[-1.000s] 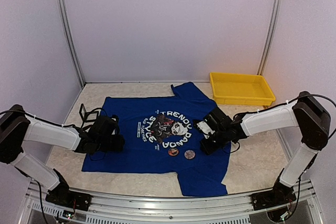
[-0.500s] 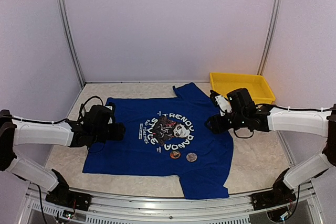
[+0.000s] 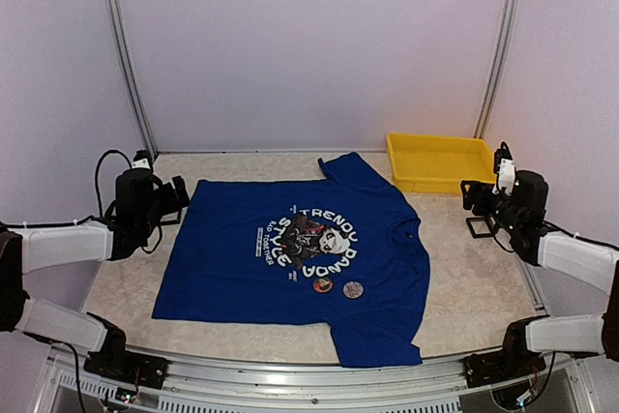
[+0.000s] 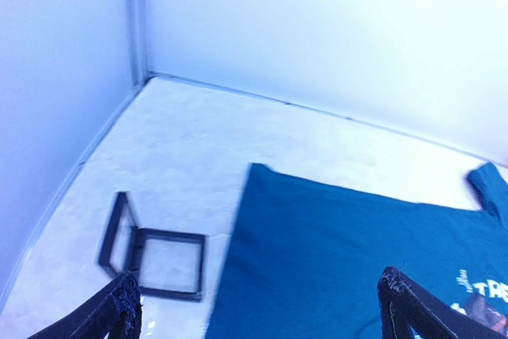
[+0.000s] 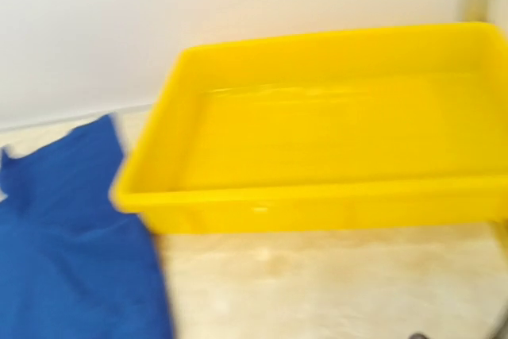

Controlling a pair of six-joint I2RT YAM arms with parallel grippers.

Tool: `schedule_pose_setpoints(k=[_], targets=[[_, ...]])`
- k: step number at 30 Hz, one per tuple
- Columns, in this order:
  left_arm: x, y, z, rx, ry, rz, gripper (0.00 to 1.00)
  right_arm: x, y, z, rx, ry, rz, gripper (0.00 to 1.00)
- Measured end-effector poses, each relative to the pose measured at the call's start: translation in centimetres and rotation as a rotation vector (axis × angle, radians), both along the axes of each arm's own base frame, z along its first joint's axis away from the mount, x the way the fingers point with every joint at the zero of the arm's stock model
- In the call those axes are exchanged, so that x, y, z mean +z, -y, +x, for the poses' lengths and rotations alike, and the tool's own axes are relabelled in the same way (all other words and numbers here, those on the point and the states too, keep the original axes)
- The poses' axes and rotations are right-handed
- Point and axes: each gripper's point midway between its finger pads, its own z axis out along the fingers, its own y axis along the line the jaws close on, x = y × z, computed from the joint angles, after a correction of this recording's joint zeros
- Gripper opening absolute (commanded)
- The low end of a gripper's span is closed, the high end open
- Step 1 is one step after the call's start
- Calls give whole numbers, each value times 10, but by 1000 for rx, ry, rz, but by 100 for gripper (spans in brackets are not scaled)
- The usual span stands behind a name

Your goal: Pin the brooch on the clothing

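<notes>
Top external view: the royal-blue T-shirt (image 3: 251,268) lies flat across the middle of the table (image 3: 474,287), collar toward 3 o'clock and hem toward 9 o'clock. Two round brooches rest on it just at 5 o'clock from the white panda print (image 3: 311,242): an orange-brown brooch (image 3: 320,283) and a greyish brooch (image 3: 352,288), side by side but apart. Whether either is pinned through the cloth cannot be told at this size.

The left gripper (image 3: 176,192) hangs at 9 o'clock, off the shirt's hem edge. In the left wrist view its jaws stand wide apart, one fingertip (image 4: 123,307) over bare table and the other over the T-shirt (image 4: 341,260), with nothing between them and nothing touched. A thin black square frame (image 4: 155,256) lies on the table beside the hem.

The right gripper (image 3: 481,200) sits at 3 o'clock, well clear of the shirt and near the yellow tray (image 3: 401,176) at 2 o'clock. Its wrist view shows only the tray (image 5: 317,204) and a blue sleeve (image 5: 71,236). The fingers are out of that picture, so how far its jaws are spread cannot be told, and nothing appears held.
</notes>
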Motion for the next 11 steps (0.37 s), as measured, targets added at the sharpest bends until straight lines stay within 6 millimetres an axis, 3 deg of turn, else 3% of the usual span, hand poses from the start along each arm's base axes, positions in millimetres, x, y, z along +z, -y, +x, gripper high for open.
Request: schedule_pose_setpoints(k=[3, 5, 11], targets=[[-16, -42, -16, 131, 16, 16, 99, -14, 17, -7, -103, 14, 5, 79], [-26, -60, -27, 192, 11, 29, 99, -25, 28, -13, -163, 16, 3, 79], [-12, -80, -35, 273, 80, 53, 99, -45, 44, -26, -255, 22, -2, 77]])
